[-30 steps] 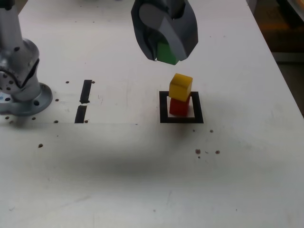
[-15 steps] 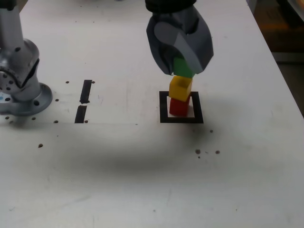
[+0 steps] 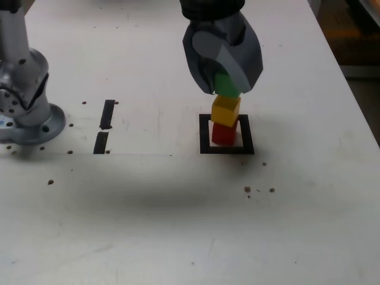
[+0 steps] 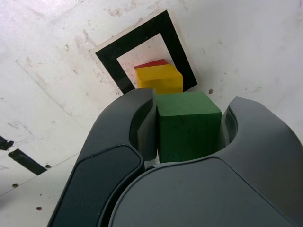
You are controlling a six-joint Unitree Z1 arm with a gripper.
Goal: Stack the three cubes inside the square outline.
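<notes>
One scuffed white table (image 3: 178, 231)

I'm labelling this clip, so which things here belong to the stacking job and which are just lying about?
Job:
- green cube, clamped in the pincer
- yellow cube, sitting on the red cube
- square outline

Lying about:
- two tape strips
- arm base
- small holes in the table
</notes>
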